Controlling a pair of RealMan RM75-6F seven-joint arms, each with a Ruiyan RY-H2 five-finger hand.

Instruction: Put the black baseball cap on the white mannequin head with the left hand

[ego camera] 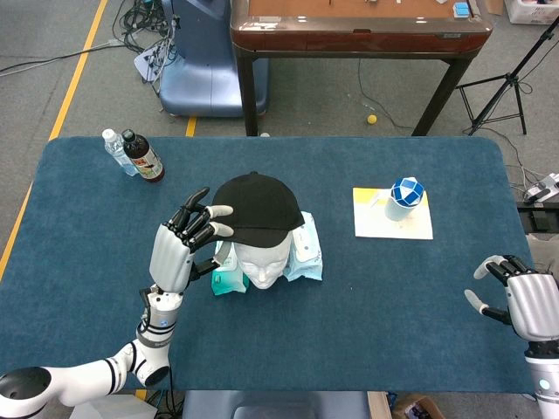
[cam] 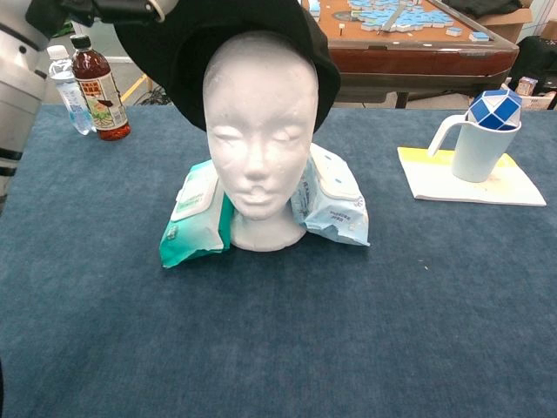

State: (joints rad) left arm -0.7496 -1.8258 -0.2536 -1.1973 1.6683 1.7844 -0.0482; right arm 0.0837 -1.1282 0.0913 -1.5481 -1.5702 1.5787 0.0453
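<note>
The black baseball cap (ego camera: pixel 257 208) lies over the crown of the white mannequin head (cam: pixel 259 131), whose face (ego camera: pixel 263 263) peeks out below it in the head view. In the chest view the black baseball cap (cam: pixel 187 52) frames the head from behind and on both sides. My left hand (ego camera: pixel 182 244) grips the cap's left edge with thumb and fingers; the left hand's fingers (cam: pixel 104 10) and wrist show at the top left of the chest view. My right hand (ego camera: pixel 521 299) hovers at the table's right front corner, fingers apart, holding nothing.
Two wet-wipe packs (cam: pixel 196 213) flank the mannequin's neck. A dark drink bottle (ego camera: pixel 141 156) and a clear water bottle (ego camera: pixel 114 150) stand at the back left. A white mug holding a blue-white puzzle ball (ego camera: pixel 404 197) sits on a yellow-edged mat (ego camera: pixel 393 218) at the right.
</note>
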